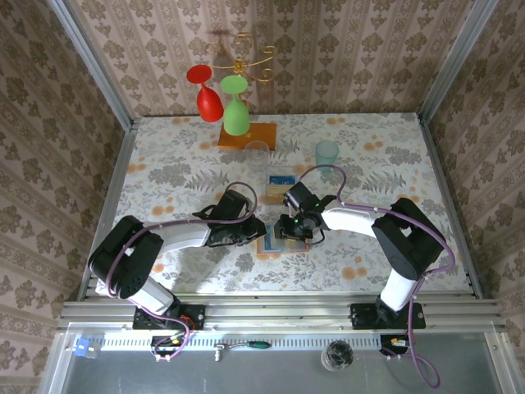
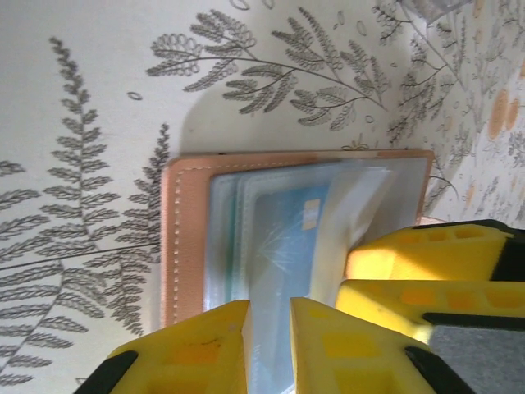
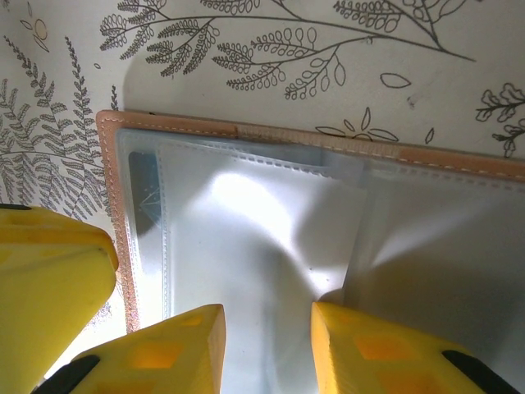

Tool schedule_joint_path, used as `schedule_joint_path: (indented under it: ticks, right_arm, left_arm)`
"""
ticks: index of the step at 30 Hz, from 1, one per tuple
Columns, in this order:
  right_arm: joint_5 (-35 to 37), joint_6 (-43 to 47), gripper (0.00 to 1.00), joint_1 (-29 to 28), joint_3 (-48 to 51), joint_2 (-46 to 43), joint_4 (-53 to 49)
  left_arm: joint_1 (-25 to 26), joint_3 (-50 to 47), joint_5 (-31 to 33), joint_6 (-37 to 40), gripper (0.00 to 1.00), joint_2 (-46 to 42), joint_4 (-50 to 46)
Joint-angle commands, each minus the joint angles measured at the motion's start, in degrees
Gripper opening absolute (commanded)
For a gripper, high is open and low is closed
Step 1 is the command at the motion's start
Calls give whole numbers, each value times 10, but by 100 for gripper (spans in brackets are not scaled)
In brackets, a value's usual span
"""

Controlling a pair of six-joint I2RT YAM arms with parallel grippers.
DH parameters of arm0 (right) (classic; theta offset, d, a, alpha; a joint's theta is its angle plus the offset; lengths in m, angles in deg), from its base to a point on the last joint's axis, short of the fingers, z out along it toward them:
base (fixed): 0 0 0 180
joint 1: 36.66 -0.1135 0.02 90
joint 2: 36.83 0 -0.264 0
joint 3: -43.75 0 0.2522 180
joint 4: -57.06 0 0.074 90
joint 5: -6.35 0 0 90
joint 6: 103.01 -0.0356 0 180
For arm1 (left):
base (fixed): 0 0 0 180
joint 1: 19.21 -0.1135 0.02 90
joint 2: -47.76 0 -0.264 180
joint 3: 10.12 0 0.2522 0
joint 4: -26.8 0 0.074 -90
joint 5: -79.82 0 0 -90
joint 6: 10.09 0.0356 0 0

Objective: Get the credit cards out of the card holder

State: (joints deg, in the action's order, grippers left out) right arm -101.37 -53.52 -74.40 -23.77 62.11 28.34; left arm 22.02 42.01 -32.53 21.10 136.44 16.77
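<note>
The card holder [image 1: 269,244] lies open on the table between both grippers, its salmon-brown edge [image 2: 184,238] framing clear pockets. A teal-blue credit card [image 2: 287,238] sits in a pocket and runs into the narrow gap of my left gripper [image 2: 269,328], whose fingers stand slightly apart over it. My right gripper [image 3: 267,328] is open, its tips resting on the glossy clear sleeves of the card holder [image 3: 246,131]. A dark teal card edge [image 3: 146,197] shows in the leftmost pocket. Two credit cards [image 1: 280,187] lie on the table just beyond the grippers [image 1: 279,231].
A wooden-based rack [image 1: 246,135] with a red and a green glass hanging upside down stands at the back. A clear glass [image 1: 257,152] and a teal cup [image 1: 326,153] stand in front of it. The right gripper's yellow fingers [image 2: 426,254] crowd the left wrist view.
</note>
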Motion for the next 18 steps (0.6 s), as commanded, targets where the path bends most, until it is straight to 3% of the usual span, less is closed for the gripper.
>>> schedule_joint_path:
  ticks: [1, 18]
  right_arm:
    - [-7, 4, 33, 4, 12, -9, -2]
    - [-10, -1, 33, 5, 17, -16, 2]
  left_arm:
    - [5, 18, -18, -16, 21, 11, 30]
    - [12, 22, -41, -41, 21, 56, 86]
